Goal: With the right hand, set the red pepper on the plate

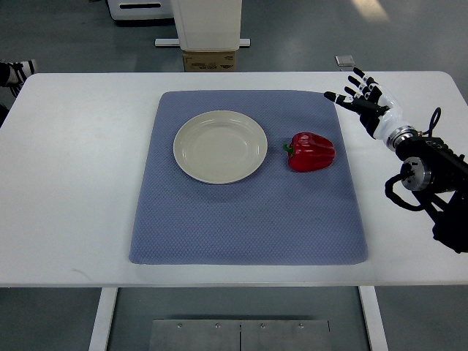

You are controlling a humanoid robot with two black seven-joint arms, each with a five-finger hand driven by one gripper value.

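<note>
I am at the reach step: my right hand [363, 99] hovers with fingers spread and empty, near the mat's [219, 219] far right corner. The red pepper [312, 151] lies on the mat just right of the plate [191, 162], ungrasped. Next I must lower onto it and close.

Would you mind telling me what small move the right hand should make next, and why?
Probably the right hand should move left and toward the robot, to hover above the red pepper. The hand is open and holds nothing, off the mat's far right corner, while the pepper lies on the mat just right of the empty plate.
</note>
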